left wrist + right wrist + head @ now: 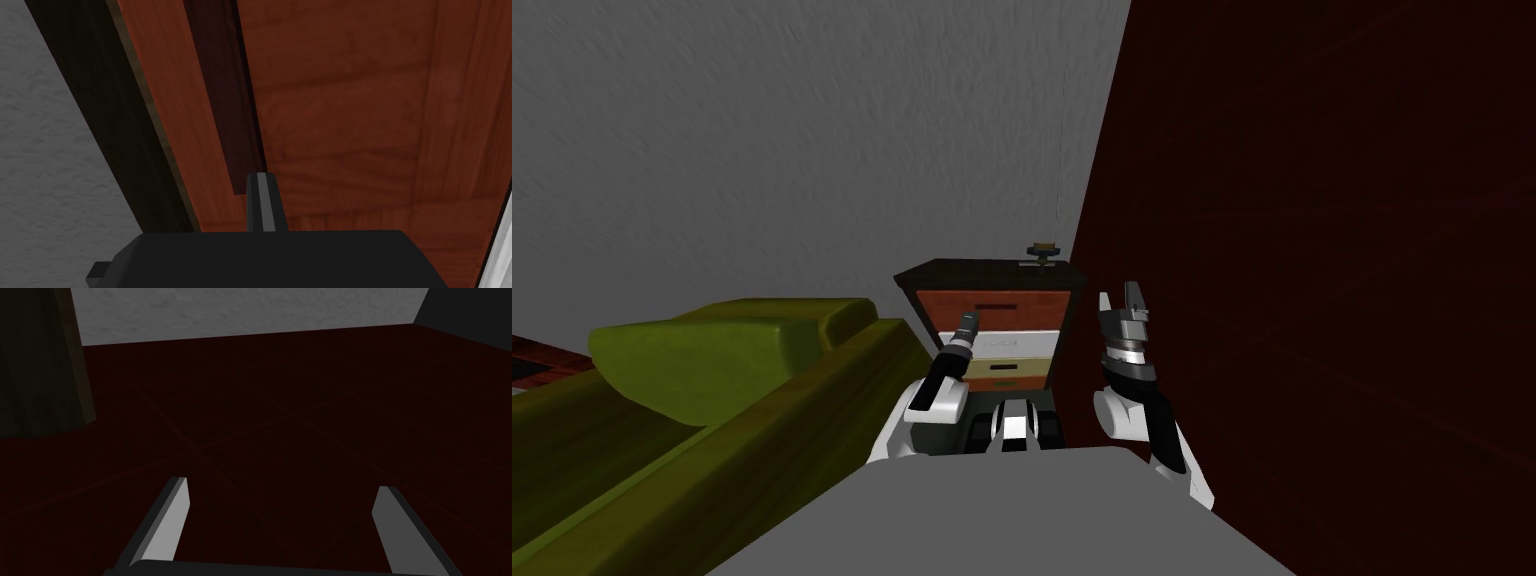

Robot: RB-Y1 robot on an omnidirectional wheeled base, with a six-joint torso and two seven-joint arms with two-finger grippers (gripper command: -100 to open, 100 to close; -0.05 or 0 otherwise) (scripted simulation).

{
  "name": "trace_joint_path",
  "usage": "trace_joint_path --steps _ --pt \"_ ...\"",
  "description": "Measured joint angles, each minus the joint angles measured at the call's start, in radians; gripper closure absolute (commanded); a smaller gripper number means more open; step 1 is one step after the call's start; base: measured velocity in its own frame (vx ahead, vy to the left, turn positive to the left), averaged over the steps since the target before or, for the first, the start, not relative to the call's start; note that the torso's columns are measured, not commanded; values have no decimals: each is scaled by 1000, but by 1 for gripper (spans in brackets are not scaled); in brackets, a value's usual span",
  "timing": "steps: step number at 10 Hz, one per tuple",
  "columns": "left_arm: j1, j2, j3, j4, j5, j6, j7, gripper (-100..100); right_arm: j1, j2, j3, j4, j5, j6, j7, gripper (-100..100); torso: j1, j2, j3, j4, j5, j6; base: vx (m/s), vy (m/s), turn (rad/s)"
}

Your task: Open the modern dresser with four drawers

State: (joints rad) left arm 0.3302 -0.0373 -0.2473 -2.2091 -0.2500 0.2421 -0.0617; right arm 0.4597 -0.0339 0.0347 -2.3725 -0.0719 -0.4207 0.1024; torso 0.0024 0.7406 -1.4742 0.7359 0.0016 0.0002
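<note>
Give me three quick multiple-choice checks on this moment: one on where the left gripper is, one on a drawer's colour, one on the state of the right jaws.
1. Where is the left gripper? A. on a door handle B. at the dark slot in the dresser's top drawer C. on a window sill
2. What colour is the second drawer down? A. white B. blue C. black
3. How do the right gripper's jaws stand? A. shut on a handle B. shut, empty C. open, empty
Answers: 1 B, the left wrist view shows its tip at the slot's end; 2 A, the head view shows white under the reddish-brown top front; 3 C, the right wrist view shows them wide apart before the dark red wall.
</note>
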Motion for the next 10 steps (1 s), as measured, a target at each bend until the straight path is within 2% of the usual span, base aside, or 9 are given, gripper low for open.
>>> trace_joint_path --steps 3,4,10 --pt "20 7 -10 -21 -1 11 0 100 0 0 0 0 0 0 0 0 -3 1 0 3 -2 0 -191 4 5" --pt "21 7 -10 -23 -1 12 0 -100 0 0 0 0 0 0 0 0 -3 -8 -4 1 -2 0 -23 -1 -4" --pt "19 166 -9 -14 -1 14 -1 -100 0 0 0 0 0 0 0 0 -3 -1 -1 3 -2 0 23 -2 -2"
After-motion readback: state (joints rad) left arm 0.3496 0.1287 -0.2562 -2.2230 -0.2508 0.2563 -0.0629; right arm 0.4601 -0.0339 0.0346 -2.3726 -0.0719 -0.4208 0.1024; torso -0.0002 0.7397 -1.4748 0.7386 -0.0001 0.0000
